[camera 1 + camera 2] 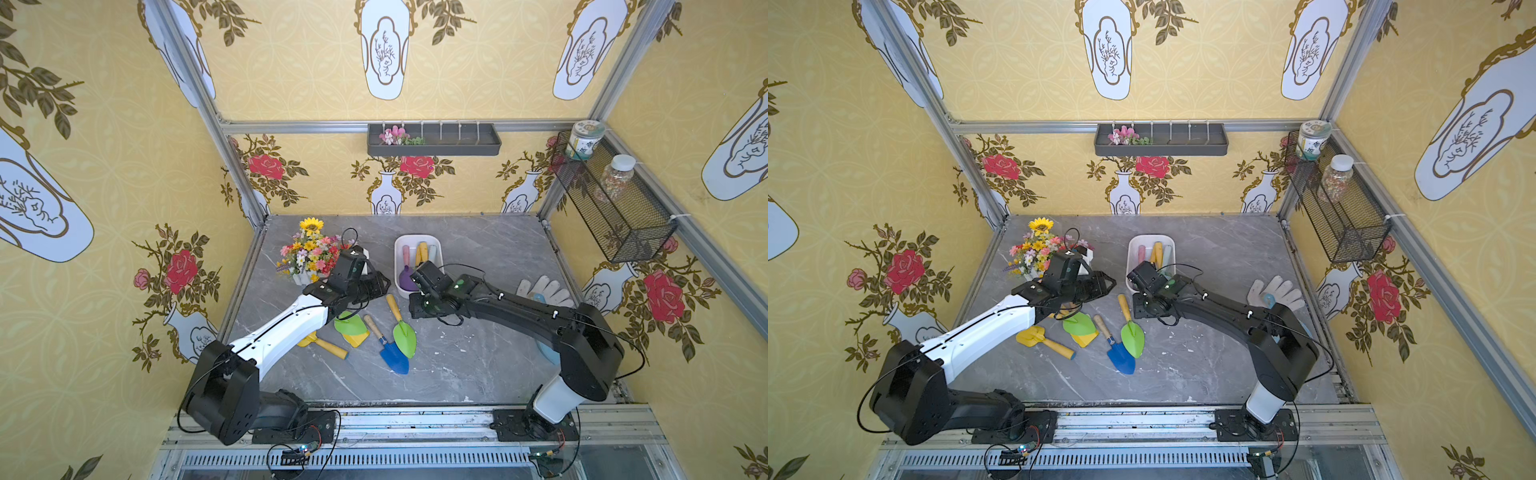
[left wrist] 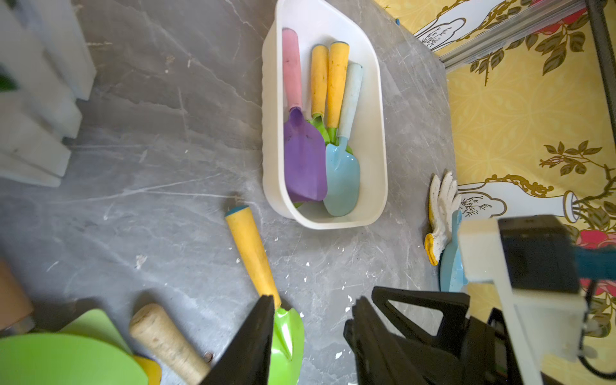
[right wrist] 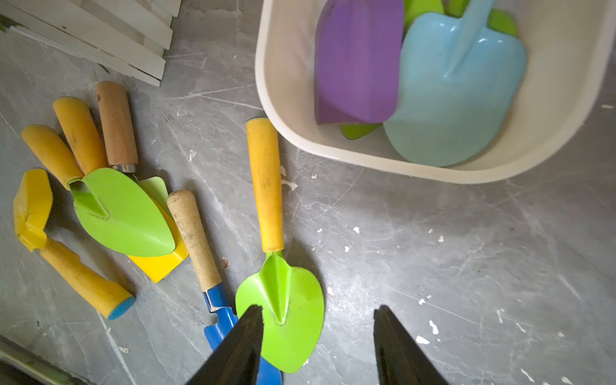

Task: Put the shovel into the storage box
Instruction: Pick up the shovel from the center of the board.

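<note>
Grey marbled tabletop (image 1: pixel 478 353) enclosed by yellow floral-papered walls. The right gripper (image 3: pixel 318 308) hangs with jaws spread and empty, above the tabletop beside the near end of the storage box (image 2: pixel 375 133). Its forearm reaches in low from the near right corner, elbow raised. Beneath it the green-bladed shovel (image 3: pixel 266 186) lies flat and loose at mid-tabletop, its handle end just short of the box. The left gripper (image 2: pixel 313 298), also parted and holding nothing, hovers near that handle end from the left side. The box, toward the far edge, already holds purple, pale-blue and green shovels. Likely hazards:
- Both grippers could converge on one shovel and collide.
- The blue-bladed shovel (image 3: pixel 193 233) lying against the green blade could be dragged along.
- A shovel could ride up on the crowded contents and tip over the low wall.
</note>
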`<state>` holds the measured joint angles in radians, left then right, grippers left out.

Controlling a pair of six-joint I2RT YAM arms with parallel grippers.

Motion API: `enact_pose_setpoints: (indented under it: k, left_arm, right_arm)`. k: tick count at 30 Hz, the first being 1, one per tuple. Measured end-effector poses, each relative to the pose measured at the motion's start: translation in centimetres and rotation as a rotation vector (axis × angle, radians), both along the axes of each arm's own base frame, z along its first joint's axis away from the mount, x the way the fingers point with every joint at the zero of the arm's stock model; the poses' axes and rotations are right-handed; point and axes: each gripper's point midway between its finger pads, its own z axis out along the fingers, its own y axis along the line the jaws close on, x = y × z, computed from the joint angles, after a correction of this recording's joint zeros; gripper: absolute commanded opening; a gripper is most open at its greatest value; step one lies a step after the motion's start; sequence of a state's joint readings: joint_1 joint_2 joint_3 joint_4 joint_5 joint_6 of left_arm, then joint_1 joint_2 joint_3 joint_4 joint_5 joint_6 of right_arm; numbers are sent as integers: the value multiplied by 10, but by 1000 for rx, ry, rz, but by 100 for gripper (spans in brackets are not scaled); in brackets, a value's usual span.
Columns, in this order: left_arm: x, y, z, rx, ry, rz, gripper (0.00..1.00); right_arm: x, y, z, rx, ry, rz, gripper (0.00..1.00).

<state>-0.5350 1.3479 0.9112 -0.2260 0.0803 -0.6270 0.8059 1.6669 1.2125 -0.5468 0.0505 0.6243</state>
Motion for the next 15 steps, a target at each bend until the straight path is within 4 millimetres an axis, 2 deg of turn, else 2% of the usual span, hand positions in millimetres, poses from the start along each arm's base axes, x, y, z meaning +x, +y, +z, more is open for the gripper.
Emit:
enact_pose_setpoints:
  k: [8, 15]
  left_arm:
    - [-31, 24, -9, -9, 10, 53, 45]
    - [-50, 40, -23, -16, 35, 98, 45]
  right_arm:
    - [7, 27, -14, 1, 24, 41, 55]
    - [12, 40, -31, -5, 51, 64, 53]
